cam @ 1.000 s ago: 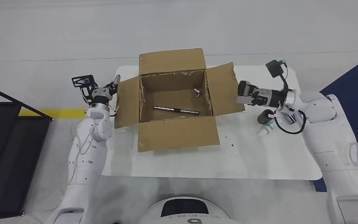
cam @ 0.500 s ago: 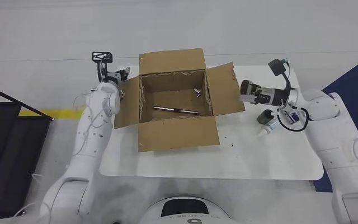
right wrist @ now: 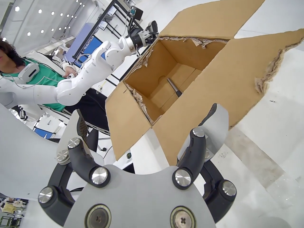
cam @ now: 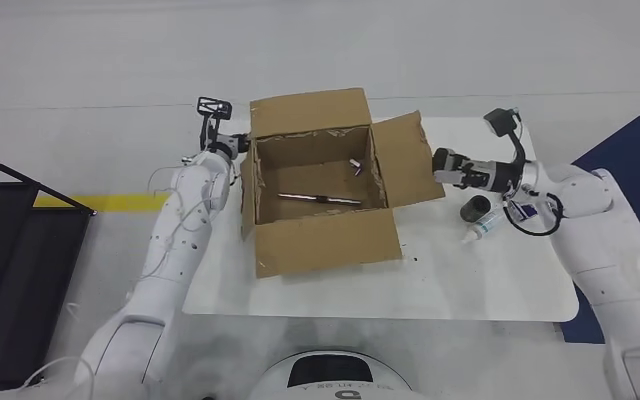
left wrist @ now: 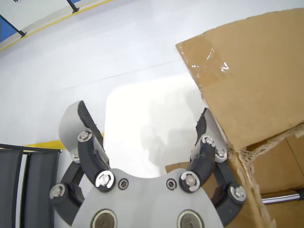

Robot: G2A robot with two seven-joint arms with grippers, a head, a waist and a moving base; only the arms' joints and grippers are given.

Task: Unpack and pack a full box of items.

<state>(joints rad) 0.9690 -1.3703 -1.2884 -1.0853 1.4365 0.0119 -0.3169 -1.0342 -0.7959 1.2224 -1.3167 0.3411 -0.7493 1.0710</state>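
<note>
box (cam: 300, 175) open at centre of table (cam: 480, 270), rod (cam: 318, 198) lying on its floor | left gripper (left wrist: 142, 112) spread, at box's 10 o'clock corner | right gripper (right wrist: 147, 111) spread, beside 3 o'clock flap (cam: 405, 160) | rod likely stiff, slick, lightish: pinch mid-length; torn cardboard edges look flimsy

I see the brown cardboard box (cam: 320, 238) standing open on the white table (cam: 480, 285), with its back, front and right flaps folded outward and its left flap hanging down. On its floor lie a thin silvery metal rod (cam: 318, 198) and a small silvery piece (cam: 353, 163) near the far right corner. Out past the right flap sit a dark round container (cam: 476, 211) and, just beside it, a small white bottle (cam: 480, 229).
</note>
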